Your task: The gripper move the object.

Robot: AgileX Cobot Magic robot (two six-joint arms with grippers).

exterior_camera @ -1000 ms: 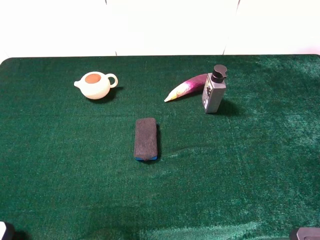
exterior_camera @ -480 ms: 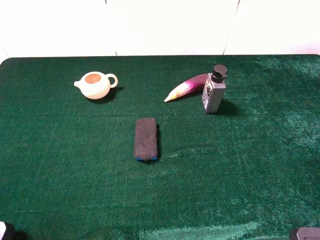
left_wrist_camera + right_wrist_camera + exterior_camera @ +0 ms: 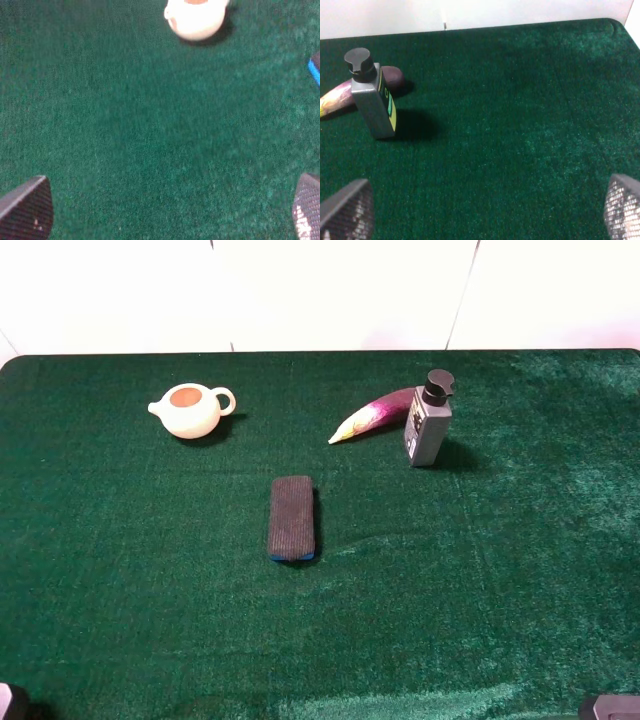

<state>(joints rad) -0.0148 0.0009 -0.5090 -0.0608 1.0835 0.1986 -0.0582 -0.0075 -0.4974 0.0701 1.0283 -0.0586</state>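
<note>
The eggplant [image 3: 372, 414] lies at the back right of the green table, its pale tip toward the middle and its purple end behind a grey bottle [image 3: 429, 426]. In the right wrist view the eggplant [image 3: 337, 96] is partly hidden by that bottle [image 3: 372, 102]. My left gripper [image 3: 167, 210] is open and empty over bare cloth, far from the eggplant. My right gripper [image 3: 485, 210] is open and empty, well short of the bottle. In the high view only small parts of both arms show, at the bottom corners.
A cream teapot [image 3: 191, 409] stands at the back left and also shows in the left wrist view [image 3: 196, 17]. A dark ribbed block with a blue edge [image 3: 292, 517] lies mid-table. The green cloth table [image 3: 500, 570] ends at a white wall behind.
The bit of the left arm at the bottom left corner has slipped slightly further out of view. The eggplant, bottle, block and teapot have not moved.
</note>
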